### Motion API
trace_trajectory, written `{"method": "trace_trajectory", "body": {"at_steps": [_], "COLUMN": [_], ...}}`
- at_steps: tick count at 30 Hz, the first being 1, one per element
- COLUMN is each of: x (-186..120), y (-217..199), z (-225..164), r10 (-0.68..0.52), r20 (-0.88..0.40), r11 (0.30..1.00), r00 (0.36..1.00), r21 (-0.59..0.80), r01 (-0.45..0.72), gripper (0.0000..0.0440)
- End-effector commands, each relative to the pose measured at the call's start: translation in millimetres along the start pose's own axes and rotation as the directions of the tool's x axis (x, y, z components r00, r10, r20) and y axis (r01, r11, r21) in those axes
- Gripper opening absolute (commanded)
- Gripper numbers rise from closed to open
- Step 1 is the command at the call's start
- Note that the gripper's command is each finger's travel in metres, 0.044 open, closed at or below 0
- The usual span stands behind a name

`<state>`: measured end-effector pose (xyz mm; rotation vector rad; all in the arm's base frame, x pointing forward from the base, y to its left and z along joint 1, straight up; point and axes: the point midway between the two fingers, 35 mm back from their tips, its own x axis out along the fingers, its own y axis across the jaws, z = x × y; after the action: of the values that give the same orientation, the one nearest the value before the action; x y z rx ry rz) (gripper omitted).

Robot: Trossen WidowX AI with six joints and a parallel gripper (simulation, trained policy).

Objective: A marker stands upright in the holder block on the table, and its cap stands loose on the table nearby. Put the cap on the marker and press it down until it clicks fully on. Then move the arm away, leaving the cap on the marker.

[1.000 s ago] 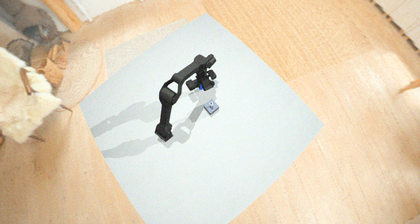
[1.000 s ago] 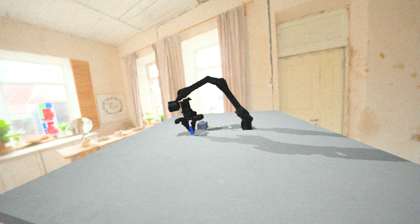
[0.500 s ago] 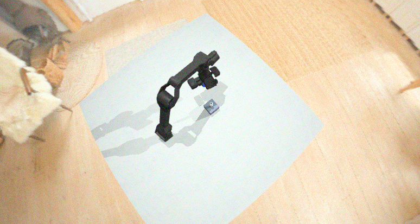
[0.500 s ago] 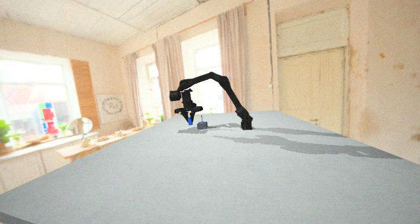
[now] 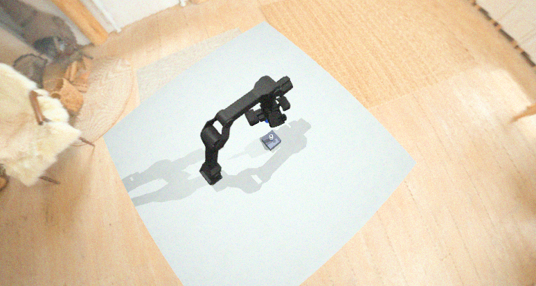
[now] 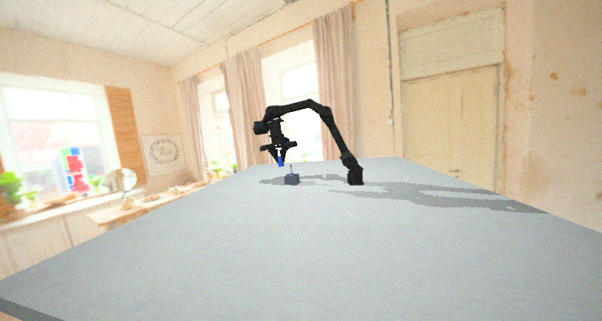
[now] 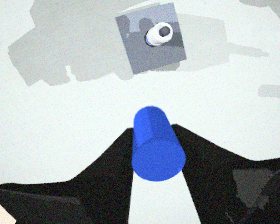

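Note:
The blue cap (image 5: 266, 120) (image 6: 280, 161) (image 7: 157, 150) is held between the fingertips of my gripper (image 6: 280, 160) (image 7: 152, 131), which is shut on it. The cap hangs in the air above the table, roughly upright and off to one side of the marker. The white marker (image 5: 271, 136) (image 6: 291, 169) (image 7: 160, 34) stands upright in the dark holder block (image 5: 269, 144) (image 6: 292, 179) (image 7: 152, 60), its dark tip up and bare. In the wrist view the marker and block are beyond the cap, at the top.
The pale table top (image 5: 284, 208) (image 6: 337, 251) carries the arm's base (image 5: 210, 174) (image 6: 355, 176) to one side of the holder block. Shadows of the arm lie across the table and around the block.

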<state>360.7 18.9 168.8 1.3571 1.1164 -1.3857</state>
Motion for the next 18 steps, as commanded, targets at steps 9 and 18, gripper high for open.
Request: {"method": "trace_trajectory", "body": {"at_steps": [9,18], "x": [-13.6,-9.2], "y": [-10.8,-16.1], "z": [54.6,66.5], "r10": [-0.028,-0.046], "r20": [-0.004,-0.013], "r11": [0.996,0.993], "r00": [1.000,0.999], "r21": [0.082,0.111], "r01": [0.029,0.048], "gripper": [0.0034,0.0013]}}
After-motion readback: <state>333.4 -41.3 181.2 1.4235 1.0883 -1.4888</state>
